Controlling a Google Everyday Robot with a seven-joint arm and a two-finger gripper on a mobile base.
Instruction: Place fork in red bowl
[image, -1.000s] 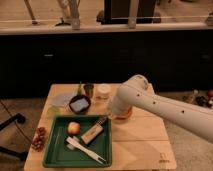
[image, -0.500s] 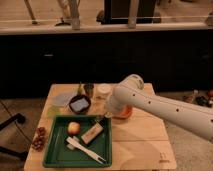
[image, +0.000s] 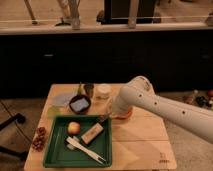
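Observation:
The white fork (image: 82, 148) lies in the green tray (image: 56, 152), near its front, beside another white utensil. The red bowl (image: 126, 115) stands on the wooden table just right of the tray. My arm covers most of it, so only an orange-red edge shows. My gripper (image: 103, 119) is a dark shape at the end of the white arm, raised near the tray's back right corner. It is above the end of a tan block (image: 93, 133) and well apart from the fork.
An apple (image: 74, 127) lies in the tray. A dark bowl with a grey-blue inside (image: 80, 103), a pale plate (image: 61, 98), a dark cup (image: 89, 89) and a white cup (image: 103, 91) stand behind the tray. Dark red grapes (image: 39, 138) lie by the table's left edge.
The gripper has hardly moved and is still near the tray's back right corner. The fork and bowls have not moved.

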